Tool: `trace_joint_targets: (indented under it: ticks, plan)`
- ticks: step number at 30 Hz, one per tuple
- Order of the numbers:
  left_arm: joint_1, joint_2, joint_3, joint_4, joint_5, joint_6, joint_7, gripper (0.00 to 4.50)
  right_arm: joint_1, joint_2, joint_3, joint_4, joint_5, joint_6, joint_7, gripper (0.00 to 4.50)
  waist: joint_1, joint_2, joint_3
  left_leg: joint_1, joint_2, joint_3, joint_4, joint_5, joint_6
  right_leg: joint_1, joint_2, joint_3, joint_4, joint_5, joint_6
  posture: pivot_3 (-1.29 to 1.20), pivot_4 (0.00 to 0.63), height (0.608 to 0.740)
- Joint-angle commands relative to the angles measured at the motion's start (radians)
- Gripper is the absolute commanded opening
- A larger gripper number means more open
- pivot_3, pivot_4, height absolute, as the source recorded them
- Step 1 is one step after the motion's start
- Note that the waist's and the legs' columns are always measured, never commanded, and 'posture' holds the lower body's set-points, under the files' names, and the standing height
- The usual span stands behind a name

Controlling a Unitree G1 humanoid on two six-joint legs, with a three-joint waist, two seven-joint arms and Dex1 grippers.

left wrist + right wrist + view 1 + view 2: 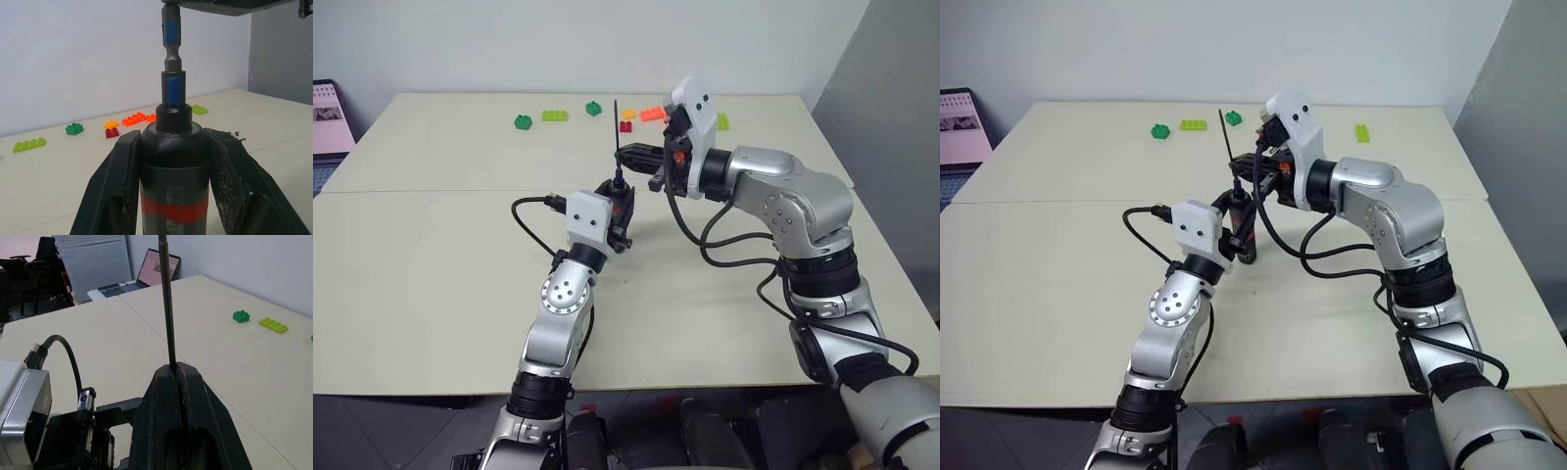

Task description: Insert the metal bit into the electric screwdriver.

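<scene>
Starting on the left, a laptop [157, 268] sits open at the far left edge of our pale beige worktop [431, 284]. Along the back edge there's a loose row of toy bricks: a dark green one [523, 121], a flat lime green one [555, 116], another dark green one [594, 109], then a small red one [626, 126] and an orange one [651, 113] near our right arm, plus a lime one [722, 121] further right.

Around the middle, our left gripper [621, 217] is raised off the worktop with its jaws clamped on the slim black pen-shaped electric screwdriver with the red-orange band [173, 161], held upright, tip up. In the left wrist view the thin dark grey metal bit [171, 49] stands straight above the screwdriver's tip, its hex end down in the collar there. We can't tell how deep it's seated.

Just right of that and a bit higher, our right gripper [631, 154] reaches in from the right, jaws pinched tight on the bit partway up, so the needle-like shaft pokes up above the fingers [183, 396].
</scene>
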Motion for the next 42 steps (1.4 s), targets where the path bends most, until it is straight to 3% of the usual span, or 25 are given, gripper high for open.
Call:
trace_joint_targets:
  ticks: [1, 16, 17, 24, 27, 42]
  plan:
    - [0.001, 0.006, 0.004, -0.001, 0.017, 0.004, 0.000, 1.63, -0.030, -0.005, 0.035, 0.034, -0.012, -0.015, 0.061, 0.00, 0.000, 0.000, 0.000, 0.000, 0.000, 0.000, 0.000, 0.000, 0.000, 0.000, 0.000, 0.000, 0.000, 0.000, 0.000, 0.00, 0.150, 0.740]
    - [-0.005, 0.005, 0.018, 0.008, 0.012, 0.010, 0.009, 1.63, -0.019, -0.012, 0.016, 0.080, -0.027, -0.089, 0.149, 0.00, 0.000, 0.000, 0.000, 0.000, 0.000, 0.000, 0.000, 0.001, 0.000, 0.000, 0.000, 0.000, 0.002, 0.000, 0.000, 0.00, 0.150, 0.740]
    - [-0.005, 0.006, 0.018, 0.008, 0.012, 0.009, 0.009, 1.63, -0.019, -0.011, 0.009, 0.083, -0.025, -0.093, 0.148, 0.40, 0.000, 0.000, 0.000, 0.000, 0.000, 0.000, 0.000, 0.001, 0.000, 0.000, 0.000, 0.000, 0.002, 0.000, 0.000, 0.00, 0.150, 0.740]
    - [-0.003, 0.008, 0.019, 0.007, 0.012, 0.010, 0.008, 1.63, -0.031, -0.007, -0.029, 0.098, -0.019, -0.118, 0.144, 1.85, 0.000, 0.000, 0.000, 0.000, 0.000, 0.000, 0.000, 0.002, 0.000, -0.001, 0.000, 0.000, 0.002, 0.000, 0.000, 0.00, 0.150, 0.740]
    - [-0.003, 0.008, 0.019, 0.007, 0.012, 0.011, 0.008, 1.63, -0.039, -0.003, -0.043, 0.106, -0.019, -0.126, 0.138, 2.68, 0.000, 0.000, 0.000, 0.000, 0.000, 0.000, 0.000, 0.002, 0.000, -0.001, 0.000, 0.000, 0.002, 0.000, 0.000, 0.00, 0.150, 0.740]
    - [-0.003, 0.009, 0.019, 0.005, 0.013, 0.012, 0.008, 1.63, -0.080, 0.025, -0.110, 0.135, 0.054, -0.048, 0.130, 2.74, 0.000, 0.000, 0.000, 0.000, 0.000, 0.000, 0.000, 0.002, 0.000, -0.001, 0.000, 0.000, 0.003, 0.000, 0.000, 0.00, 0.150, 0.740]
